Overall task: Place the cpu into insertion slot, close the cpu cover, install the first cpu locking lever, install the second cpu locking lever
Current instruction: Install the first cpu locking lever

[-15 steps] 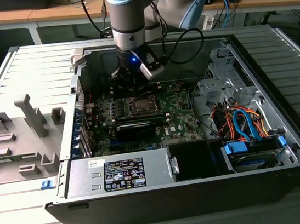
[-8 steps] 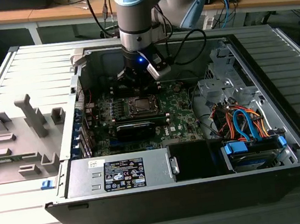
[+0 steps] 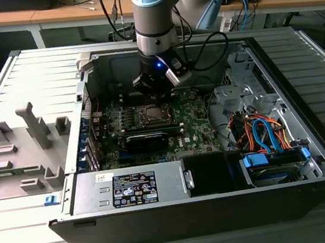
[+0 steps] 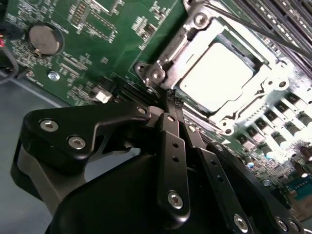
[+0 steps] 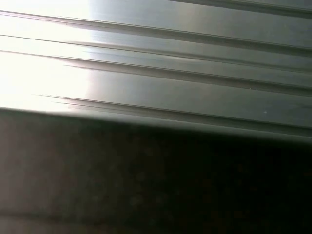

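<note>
The gripper [image 4: 170,97] hung just beside the insertion slot [image 4: 224,68], its black fingers [image 4: 171,141] drawn together into a narrow wedge, closed with nothing visible between them. In the second wrist view the tips sat close to one corner of the slot's silver rim, near a screw post; whether they touched the metal could not be told. In the exterior view the gripper [image 3: 157,86] stood at the end of the arm [image 3: 153,15], lowered into the open computer case [image 3: 308,138], above the far edge of the insertion slot [image 3: 153,115] on the green circuit board [image 3: 196,123].

The cpu [image 4: 217,73] lay flat inside the slot, its pale metal top glaring bright under the light. The cpu cover [image 4: 265,90] lay down around it, a silver frame whose cut-out left the chip's top exposed. A thin lever rod [image 4: 243,24] ran along one side of the frame; whether it was latched could not be told.

On the board, a round coin battery [image 4: 43,39] sat well away from the slot. In the exterior view a black block [image 3: 147,140] lay just in front of the slot, a metal box with a label [image 3: 132,188] filled the case's near side, and a bundle of orange and blue cables [image 3: 265,129] lay toward the exterior view's right. The case rested on a ribbed grey table [image 3: 20,86], with a grey fixture [image 3: 32,132] beside it on the exterior view's left.
</note>
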Controlling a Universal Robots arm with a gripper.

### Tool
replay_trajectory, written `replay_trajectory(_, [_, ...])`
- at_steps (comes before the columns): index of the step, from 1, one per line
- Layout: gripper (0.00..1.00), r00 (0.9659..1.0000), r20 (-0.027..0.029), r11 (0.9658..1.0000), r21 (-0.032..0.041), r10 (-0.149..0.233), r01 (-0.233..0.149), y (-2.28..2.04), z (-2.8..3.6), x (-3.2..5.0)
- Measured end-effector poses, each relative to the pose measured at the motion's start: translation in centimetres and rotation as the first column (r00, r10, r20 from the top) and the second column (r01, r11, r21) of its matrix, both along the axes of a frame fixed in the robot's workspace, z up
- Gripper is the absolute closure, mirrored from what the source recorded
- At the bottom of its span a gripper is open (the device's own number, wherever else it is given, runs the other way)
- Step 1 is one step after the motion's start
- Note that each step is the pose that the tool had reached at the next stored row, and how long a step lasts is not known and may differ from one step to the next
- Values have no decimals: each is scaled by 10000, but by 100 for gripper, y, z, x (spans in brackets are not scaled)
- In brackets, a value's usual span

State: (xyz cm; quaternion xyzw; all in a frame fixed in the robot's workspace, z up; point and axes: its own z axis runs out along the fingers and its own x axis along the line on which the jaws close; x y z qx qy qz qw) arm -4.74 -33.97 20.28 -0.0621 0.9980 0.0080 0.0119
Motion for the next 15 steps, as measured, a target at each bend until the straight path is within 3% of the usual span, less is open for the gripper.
replay_trajectory(6, [89,10000,4,10000,10,82,-82,31,11,13])
replay_trajectory(10, [89,10000,12,10000,4,81,-81,31,76,13])
replay_trajectory(13, [89,10000,12,10000,3,79,-79,-2,77,12])
replay_trajectory(15, [89,10000,11,10000,4,78,-78,-60,77,13])
